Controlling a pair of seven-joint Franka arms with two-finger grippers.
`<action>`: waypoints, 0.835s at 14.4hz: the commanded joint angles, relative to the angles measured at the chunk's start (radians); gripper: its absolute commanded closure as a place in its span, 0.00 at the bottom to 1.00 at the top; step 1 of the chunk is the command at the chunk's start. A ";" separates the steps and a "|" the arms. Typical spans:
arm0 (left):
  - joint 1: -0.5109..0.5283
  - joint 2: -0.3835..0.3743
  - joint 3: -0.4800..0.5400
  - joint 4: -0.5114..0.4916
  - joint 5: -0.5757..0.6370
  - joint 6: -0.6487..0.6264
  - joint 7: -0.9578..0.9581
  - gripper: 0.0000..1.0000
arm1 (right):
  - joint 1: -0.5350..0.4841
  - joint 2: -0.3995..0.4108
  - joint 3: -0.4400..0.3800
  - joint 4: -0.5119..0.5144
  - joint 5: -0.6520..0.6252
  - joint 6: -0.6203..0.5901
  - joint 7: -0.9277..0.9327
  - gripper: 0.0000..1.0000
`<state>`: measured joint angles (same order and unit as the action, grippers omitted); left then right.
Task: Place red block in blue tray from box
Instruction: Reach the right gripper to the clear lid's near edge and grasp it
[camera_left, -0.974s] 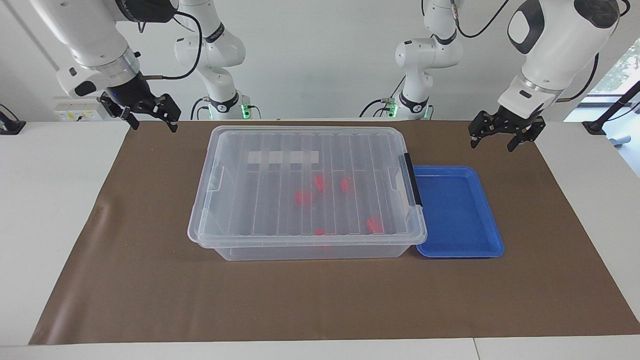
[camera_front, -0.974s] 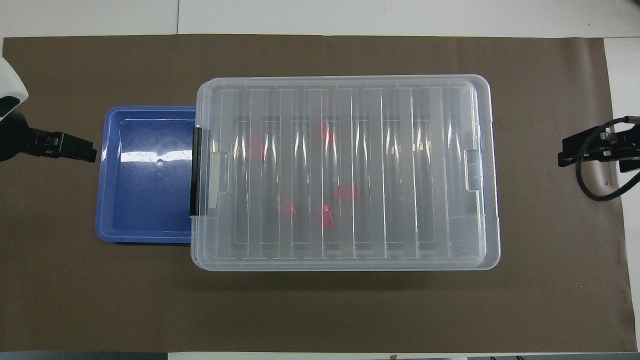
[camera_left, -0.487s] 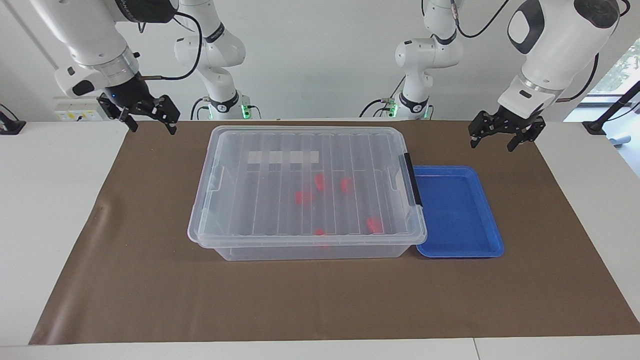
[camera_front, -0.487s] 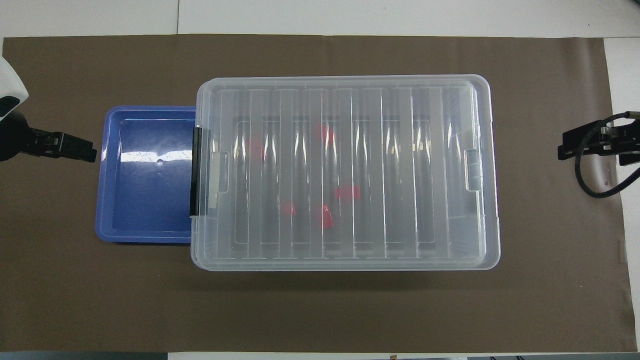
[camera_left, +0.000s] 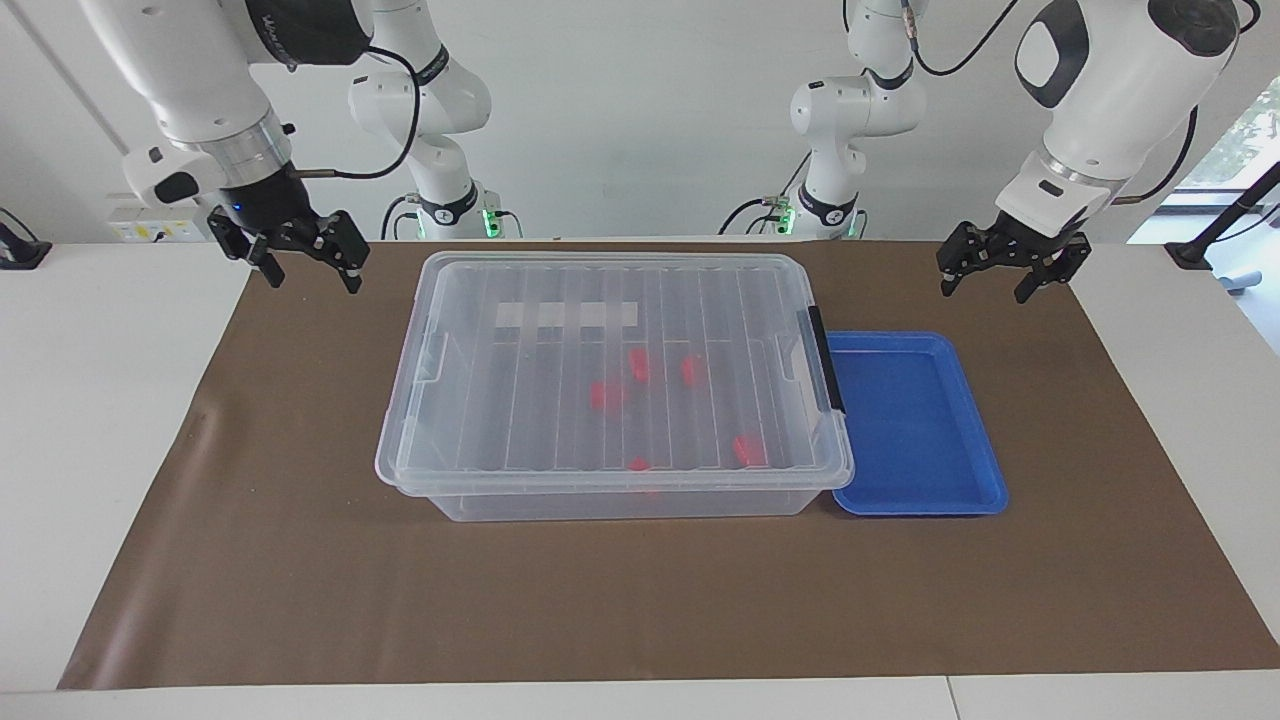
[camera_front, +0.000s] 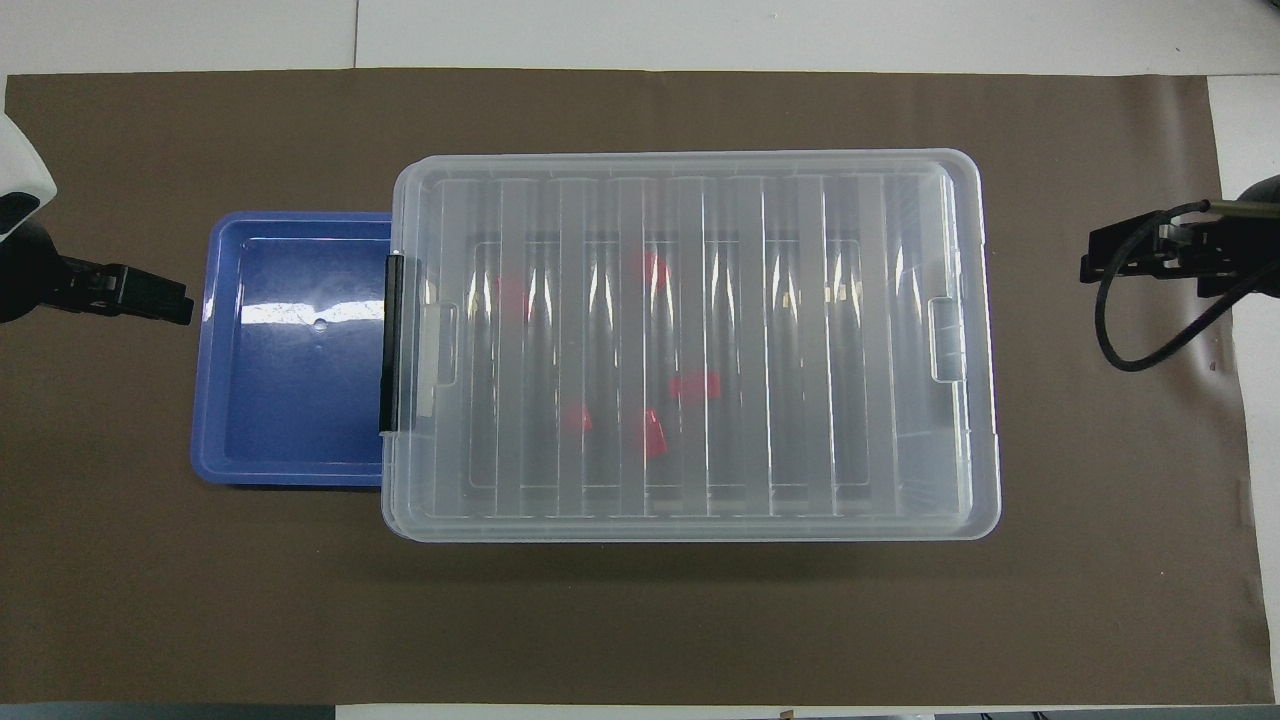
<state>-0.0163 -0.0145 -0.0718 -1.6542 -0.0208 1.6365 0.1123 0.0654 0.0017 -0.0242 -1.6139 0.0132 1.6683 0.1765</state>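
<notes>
The box is a large clear bin at the middle of the brown mat, its ribbed lid shut, also in the overhead view. Several red blocks lie inside under the lid, seen from above too. The blue tray lies empty against the box's black-latch end, toward the left arm's end. My left gripper hangs open and empty in the air beside the tray. My right gripper hangs open and empty beside the box's other end.
The brown mat covers the table, with white table edges at both ends. A black latch sits on the box end next to the tray. A white label strip shows on the box.
My right gripper has moved a little toward the box's end and turned slightly. The left arm, box, tray and blocks have not moved.
</notes>
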 joint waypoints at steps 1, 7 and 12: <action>0.009 -0.007 -0.003 0.002 0.005 0.002 0.007 0.00 | 0.025 0.004 0.003 -0.073 0.002 0.088 0.032 0.00; 0.009 -0.007 -0.003 0.002 0.005 0.002 0.007 0.00 | 0.051 0.078 0.003 -0.118 0.001 0.164 0.032 0.00; 0.009 -0.007 -0.003 0.002 0.005 0.002 0.007 0.00 | 0.057 0.063 0.003 -0.228 0.001 0.244 0.025 0.00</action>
<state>-0.0163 -0.0145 -0.0718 -1.6542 -0.0208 1.6365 0.1123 0.1221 0.0927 -0.0210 -1.7862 0.0131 1.8768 0.2017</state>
